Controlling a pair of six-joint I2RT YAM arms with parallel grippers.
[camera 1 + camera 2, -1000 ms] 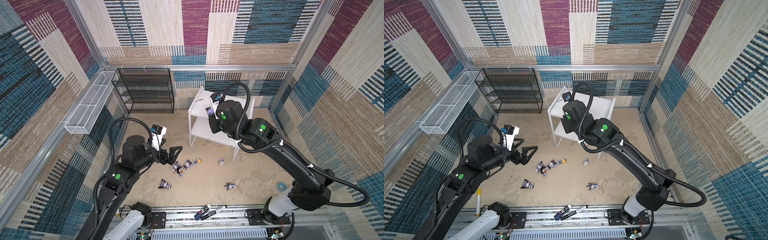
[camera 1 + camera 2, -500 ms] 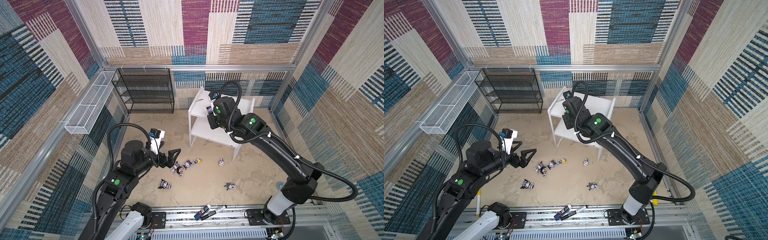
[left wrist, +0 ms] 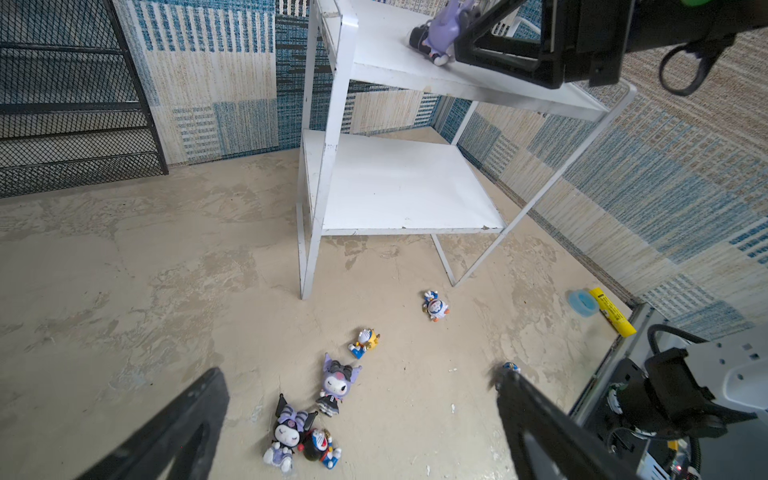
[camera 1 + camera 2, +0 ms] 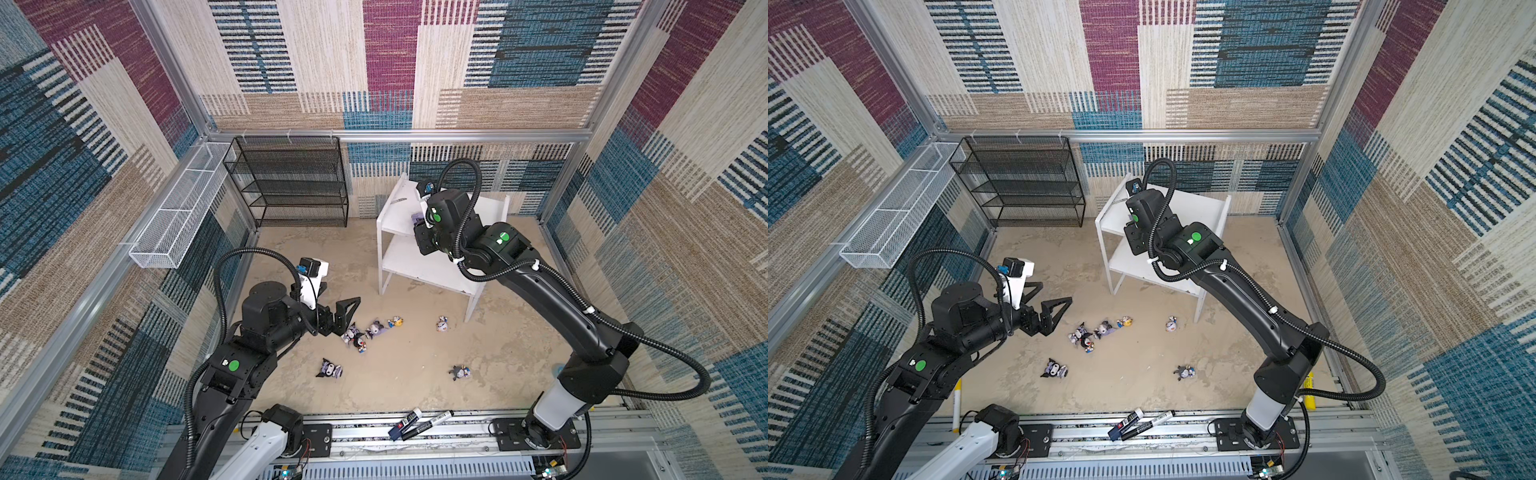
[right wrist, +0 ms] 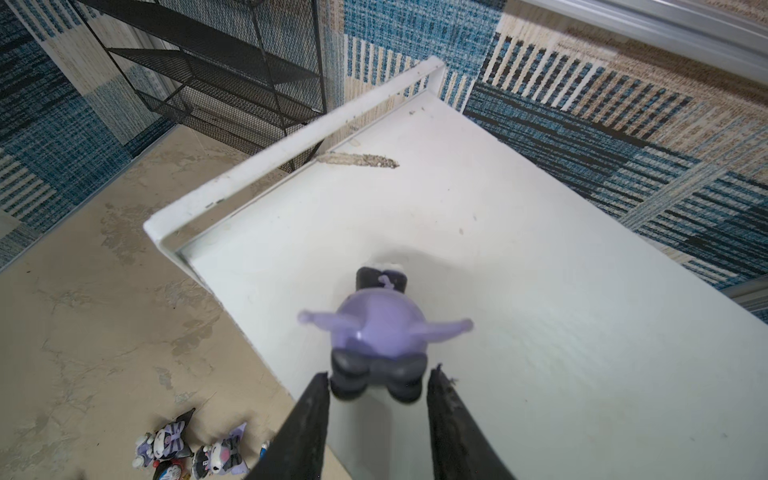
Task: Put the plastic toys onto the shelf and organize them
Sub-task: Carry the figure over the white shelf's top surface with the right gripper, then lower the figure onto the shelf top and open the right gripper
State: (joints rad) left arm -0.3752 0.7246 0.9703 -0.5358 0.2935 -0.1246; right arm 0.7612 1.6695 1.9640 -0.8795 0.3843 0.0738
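The white two-tier shelf (image 4: 399, 212) (image 4: 1200, 208) (image 3: 399, 183) stands at the back. A lilac-hooded toy (image 5: 376, 328) (image 3: 440, 33) (image 4: 417, 217) rests on its top panel (image 5: 498, 249), near the front left corner. My right gripper (image 5: 378, 382) is open just in front of that toy, with a gap showing at one finger. Several plastic toys lie on the floor: a black-hooded one (image 3: 289, 430), a lilac one (image 3: 338, 384) (image 4: 376, 328), small ones (image 3: 365, 338) (image 3: 435, 305), and two apart (image 4: 330, 369) (image 4: 460, 372). My left gripper (image 3: 361, 374) (image 4: 1054, 293) hangs wide open over the cluster, holding nothing.
A black wire-mesh rack (image 4: 291, 183) stands left of the shelf, and a long white wire basket (image 4: 178, 220) hangs on the left wall. Black-and-white marker pens (image 4: 419, 422) lie on the front rail. A yellow marker (image 3: 613, 311) and a blue ring (image 3: 584, 302) lie by the right wall.
My right arm reached further back over the shelf's top panel and its jaws parted from the lilac toy. The left gripper stayed open and barely shifted.
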